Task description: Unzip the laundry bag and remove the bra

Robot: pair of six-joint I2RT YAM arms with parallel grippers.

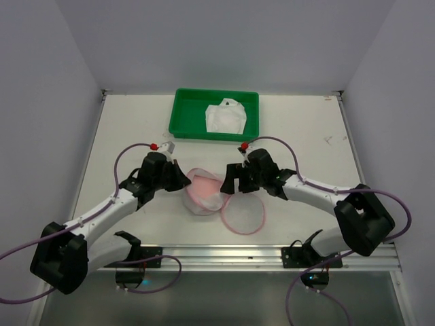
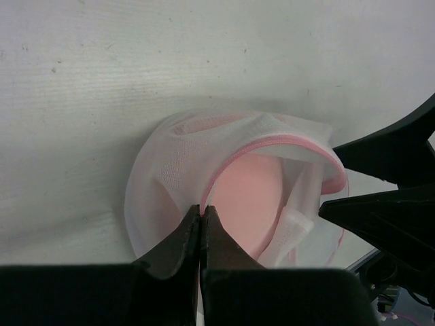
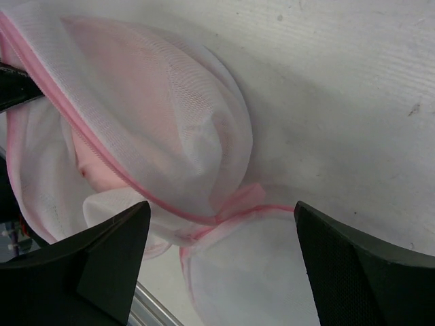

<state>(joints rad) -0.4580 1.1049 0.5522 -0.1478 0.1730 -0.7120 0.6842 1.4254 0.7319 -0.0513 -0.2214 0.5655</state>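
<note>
**A:** Where do we stand with the bag (image 1: 207, 193)?

**B:** It lies mid-desk (image 1: 136, 136) between our claws, unzipped. The flat half is nearest us and the other half is lifted behind it. Our left claw (image 2: 203, 212) is pressed together on the pink rim of the lifted half. Our right claw (image 3: 221, 212) is spread wide over the hinge, holding nothing.

**A:** What could go wrong?

**B:** We think the pinch is thin. Only a sliver of trim sits between the fingers, so a tug could slip it out, and the half would drop over the bra (image 2: 248, 197). And if our right claw closes where it hangs, it would likely catch mesh or the hinge rather than the pink cup, and drag the whole bag. The bag looks light, and only that one pinch anchors it.

**A:** And the arms?

**B:** Both reach forward from the near edge and bend inward, wrists low, claws facing each other across the bag. Beyond them, the green tray (image 1: 194, 109) at the far edge holds a white cloth (image 1: 224, 117); we can't tell what it is.
</note>
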